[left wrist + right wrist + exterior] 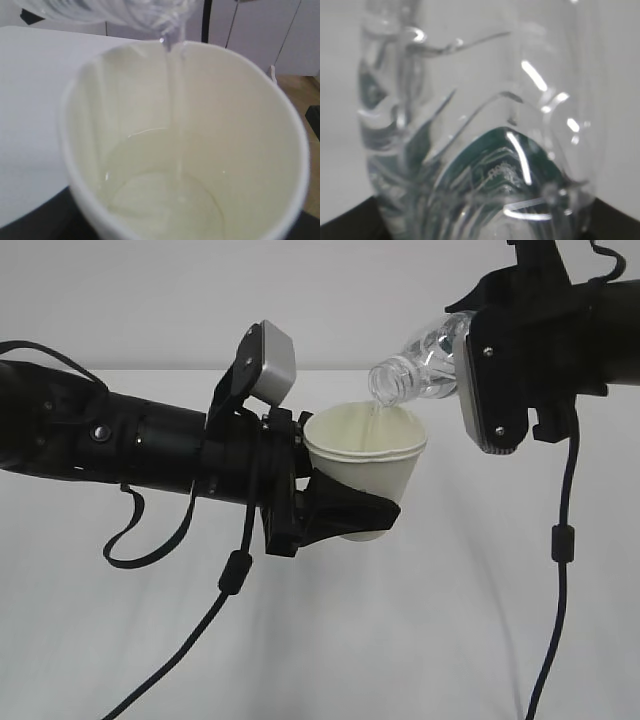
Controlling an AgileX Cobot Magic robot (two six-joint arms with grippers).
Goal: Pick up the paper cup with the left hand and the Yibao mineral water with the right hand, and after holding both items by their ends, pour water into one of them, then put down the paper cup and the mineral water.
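Note:
In the exterior view my left gripper (378, 498) is shut on the white paper cup (368, 465) and holds it upright above the table, a black finger (350, 512) wrapping its lower side. My right gripper (478, 360), with its grey plate, is shut on the Yibao mineral water (425, 362). The bottle is tilted neck-down to the left, its mouth just over the cup's rim. A thin stream of water (375, 418) falls into the cup. From the left wrist, water (165, 200) pools in the cup (245, 130). The right wrist view is filled by the bottle (480, 100) and its green label (495, 170).
A white table (420, 640) lies below both arms. Black cables (235, 570) (562, 540) hang from the left arm and the right arm. Behind the cup, the left wrist view shows pale cabinets (260, 35) and a strip of wooden floor (300, 95).

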